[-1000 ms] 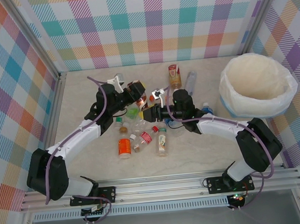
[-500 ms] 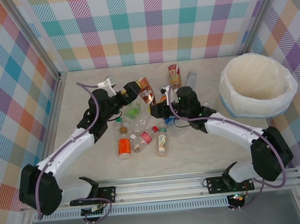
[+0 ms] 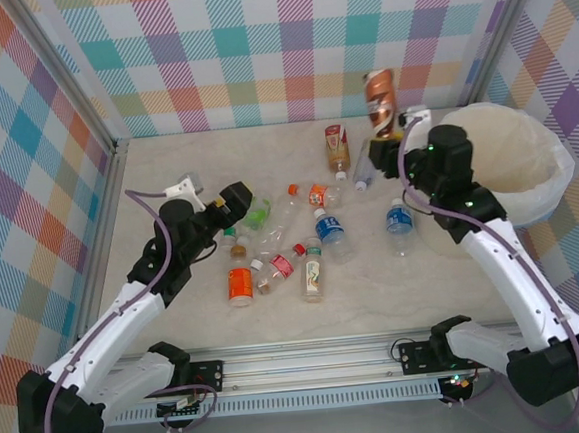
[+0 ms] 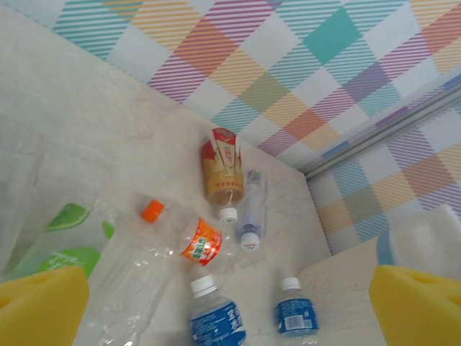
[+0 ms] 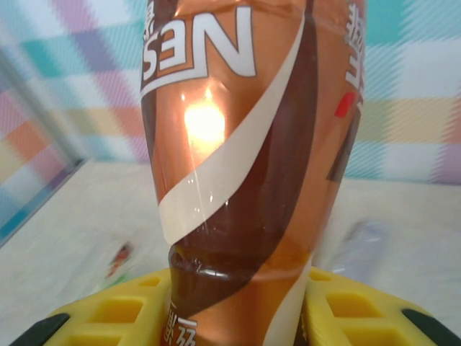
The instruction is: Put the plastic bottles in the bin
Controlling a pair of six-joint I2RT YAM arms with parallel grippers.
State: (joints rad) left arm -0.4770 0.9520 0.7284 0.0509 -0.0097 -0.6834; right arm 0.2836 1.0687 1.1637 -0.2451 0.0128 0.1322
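A brown and orange bottle [image 3: 379, 97] is upside down in my right gripper [image 3: 400, 140], which is shut on its lower part, raised beside the left rim of the bin [image 3: 552, 171]. In the right wrist view that bottle [image 5: 245, 158] rises between the yellow pads [image 5: 112, 317]. My left gripper [image 3: 232, 201] is open and empty over the left of the table, next to a green-labelled bottle [image 3: 257, 214]. Its wrist view shows a tan bottle [image 4: 225, 173], an orange-labelled clear one [image 4: 202, 241] and two blue-labelled ones [image 4: 216, 321] [image 4: 295, 313] lying on the table ahead.
More bottles lie scattered mid-table: an orange one [image 3: 240, 286], a red one [image 3: 279, 267], a tan one [image 3: 314, 275], blue-labelled ones [image 3: 329, 228] [image 3: 398, 218]. Checked walls close the back and sides. The bin's white bag [image 4: 432, 238] shows at the right of the left wrist view.
My left gripper opened off the brown bottle and drew back to the left. My right gripper shut on that bottle and carried it up and right to the bin's rim.
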